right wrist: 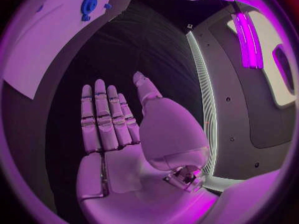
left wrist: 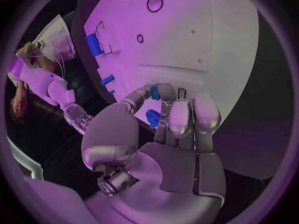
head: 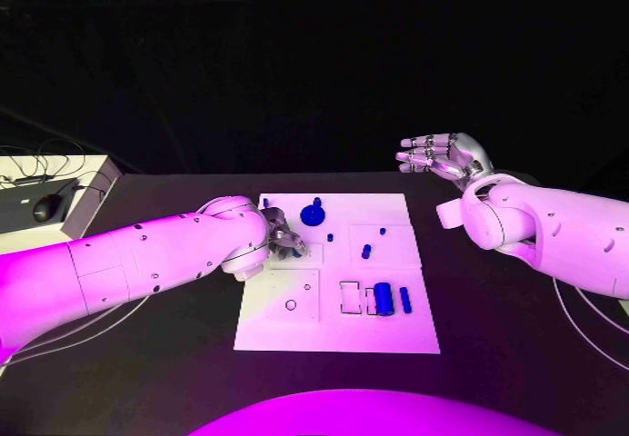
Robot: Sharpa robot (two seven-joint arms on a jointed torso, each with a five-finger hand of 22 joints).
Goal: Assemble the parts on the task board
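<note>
left hand (head: 278,238): on left edge of task board (head: 394,338), fingers curled around small blue part (left wrist: 152,118) | right hand (head: 444,156): raised beyond board, fingers straight, holding nothing | board: mid-desk

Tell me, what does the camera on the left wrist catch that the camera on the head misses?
Left wrist view alone: the left hand from behind, its fingers closed round a small blue part over the task board. In the head view that part is partly hidden behind the hand.

Head view alone: the whole board, with the round blue part near its far edge and the blue cylinder nearer the robot.

Both: the white board, the left hand and the right hand, which holds nothing.
</note>
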